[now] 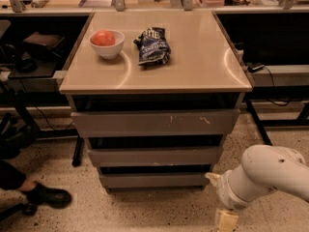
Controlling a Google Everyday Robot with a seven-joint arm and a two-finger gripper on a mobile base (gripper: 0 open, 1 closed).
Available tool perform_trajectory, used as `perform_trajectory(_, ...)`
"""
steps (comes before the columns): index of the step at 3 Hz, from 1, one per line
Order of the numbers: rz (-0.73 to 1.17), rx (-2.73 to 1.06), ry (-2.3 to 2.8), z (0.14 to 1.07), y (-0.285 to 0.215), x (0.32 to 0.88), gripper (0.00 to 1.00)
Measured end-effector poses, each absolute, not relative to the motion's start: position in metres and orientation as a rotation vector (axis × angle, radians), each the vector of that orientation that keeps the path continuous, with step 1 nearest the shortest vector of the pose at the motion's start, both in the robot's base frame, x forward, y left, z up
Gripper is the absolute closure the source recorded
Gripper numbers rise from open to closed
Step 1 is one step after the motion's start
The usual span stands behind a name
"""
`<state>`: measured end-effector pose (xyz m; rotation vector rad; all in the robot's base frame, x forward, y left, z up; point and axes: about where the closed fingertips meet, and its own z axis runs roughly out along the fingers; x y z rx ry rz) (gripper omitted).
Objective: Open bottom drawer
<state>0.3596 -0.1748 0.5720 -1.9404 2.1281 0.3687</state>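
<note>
Since the bottom drawer (154,180) sits at the foot of the cabinet, low in the middle of the frame, it lies up and to the left of the gripper (226,221). The gripper hangs at the bottom edge of the frame, right of centre, below the bend of the white arm (263,173). You cannot tell from this view whether the gripper is apart or together, and it holds nothing that shows. The drawer's plain grey front runs left to right across the frame, and its right end is the part nearest the gripper, near but not touching. It looks shut, tucked under the middle drawer (154,156) and the wide top drawer (154,122), with a dark gap along its upper edge. As the front has no handle, that upper edge is probably your only purchase. Expect to bring the gripper leftward and slightly up to meet it, then pull toward the bottom of the frame, square to the front's long axis. The bowl (106,43) and chip bag (152,46) on the surface (203,66) lie well above and clear of that path.
</note>
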Motion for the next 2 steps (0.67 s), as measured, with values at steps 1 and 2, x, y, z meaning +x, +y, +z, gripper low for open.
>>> perform_trajectory(1, 0.369, -1.940, 2.128, 0.572, -0.175, 0.360, 0.00)
perform_trajectory(2, 0.372, -1.909, 2.122, 0.543, -0.160, 0.364, 0.00)
